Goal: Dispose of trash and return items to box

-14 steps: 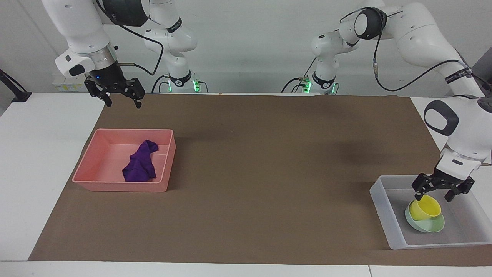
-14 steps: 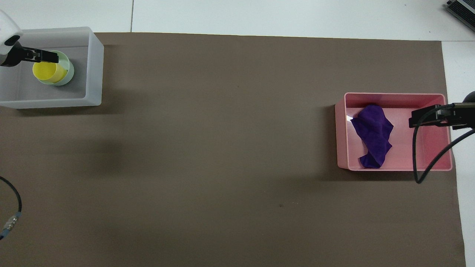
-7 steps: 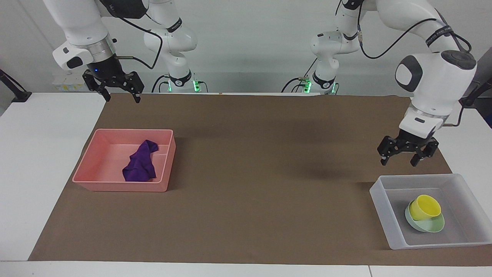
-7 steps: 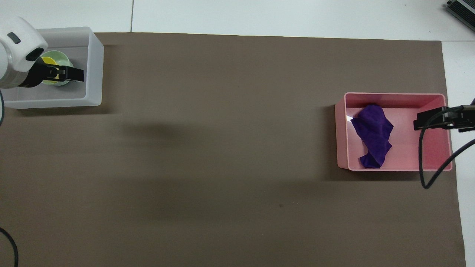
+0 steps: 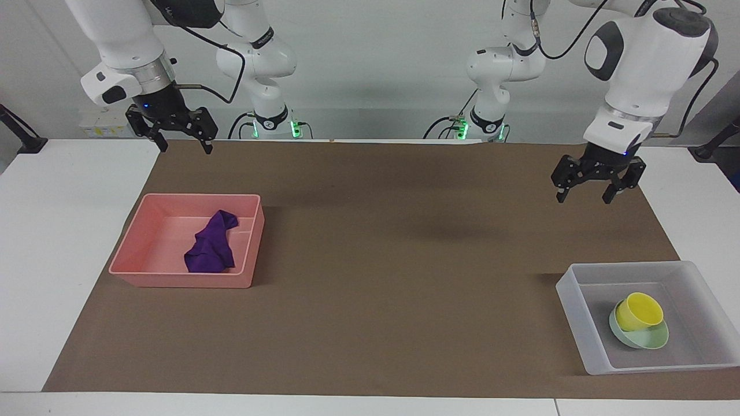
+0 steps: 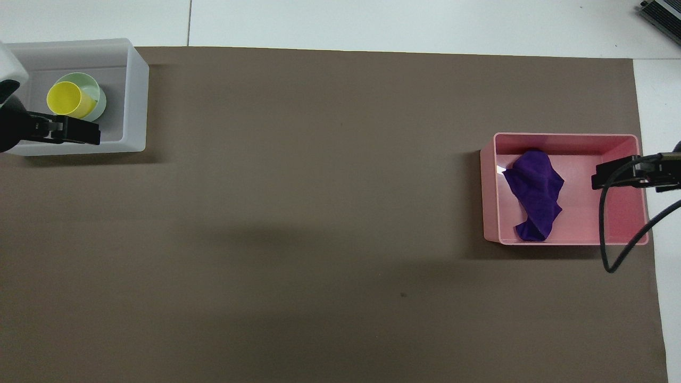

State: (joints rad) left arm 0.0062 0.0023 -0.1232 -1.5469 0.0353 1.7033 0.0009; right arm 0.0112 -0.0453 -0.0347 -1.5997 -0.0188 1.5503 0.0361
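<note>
Judging by how things lie, sorting seems done: purple cloth (image 5: 210,242) in pink tray (image 5: 133,254), yellow cup (image 5: 638,311) tilted in green bowl (image 5: 643,337) inside box (image 5: 572,300), while left gripper (image 5: 598,180) and right gripper (image 5: 172,131) hang spread and empty above the surface (image 5: 370,289), probably needing only retreat.

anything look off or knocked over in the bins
Only one thing: the yellow cup leans a little in the mint-green bowl, which itself sits tilted in the translucent tub. The purple cloth lies crumpled in the pink tray. Nothing is spilled or damaged.

Cup (image 5: 638,311) in bowl (image 5: 642,337) in box (image 5: 572,303); cloth (image 5: 210,242) in tray (image 5: 136,245).
</note>
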